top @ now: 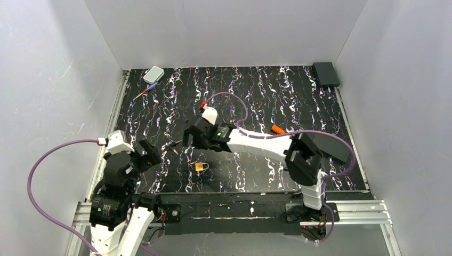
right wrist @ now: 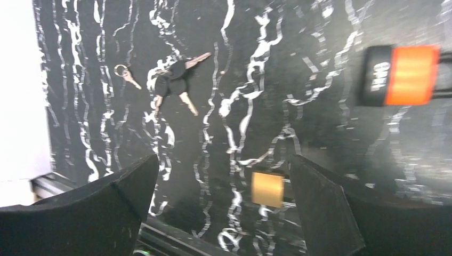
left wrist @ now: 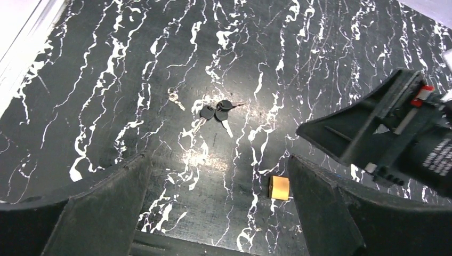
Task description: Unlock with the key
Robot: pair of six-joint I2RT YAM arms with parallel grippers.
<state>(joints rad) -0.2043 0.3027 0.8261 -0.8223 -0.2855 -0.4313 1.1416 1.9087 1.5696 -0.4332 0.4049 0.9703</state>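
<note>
Top view: the left gripper [top: 151,153] and right gripper [top: 187,140] sit left of and beyond the yellow padlock [top: 201,167]; we cannot make out the key here. Left wrist view: jaws spread, empty; the key [left wrist: 207,112], one of a black-headed bunch, lies flat beyond the padlock and to its left. We judge it light, stiff, thin and apt to skid; pinch the head. Right wrist view: jaws spread, empty; here we see the blurred orange padlock [right wrist: 405,74], beyond-right of the yellow one

Marbled table [top: 256,101] carries dark keys [left wrist: 216,113], yellow padlock [top: 201,167] and orange padlock [right wrist: 405,74].
</note>
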